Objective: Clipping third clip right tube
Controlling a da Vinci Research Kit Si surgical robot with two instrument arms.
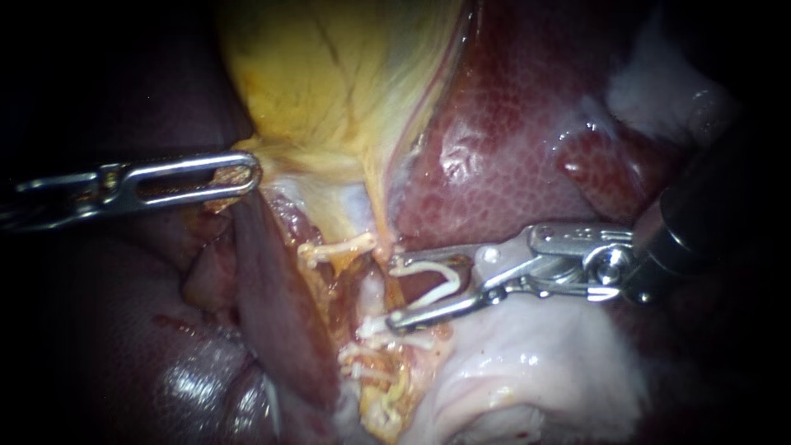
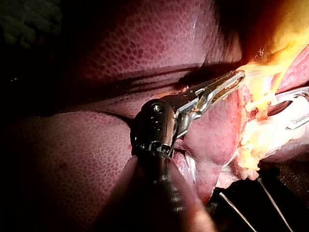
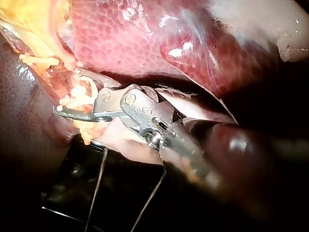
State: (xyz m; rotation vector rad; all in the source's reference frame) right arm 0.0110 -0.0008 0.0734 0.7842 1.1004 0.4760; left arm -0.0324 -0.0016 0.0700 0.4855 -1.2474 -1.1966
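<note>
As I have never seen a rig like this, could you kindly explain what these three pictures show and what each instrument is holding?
This is a surgical robot working at a bench on a pig's organs. The wide picture comes from the endoscope, close to the tissue. The other two come from cameras on each instrument's arm, looking along its shaft. The dark red, mottled mass is the liver, and the yellow sac is the gallbladder. My left instrument, entering from the left, has its jaws shut on the gallbladder's lower edge. My right instrument, entering from the right, carries a white clip between its jaws, which stand apart over the pale tissue below the gallbladder. Nearby sit other white clips.
</note>
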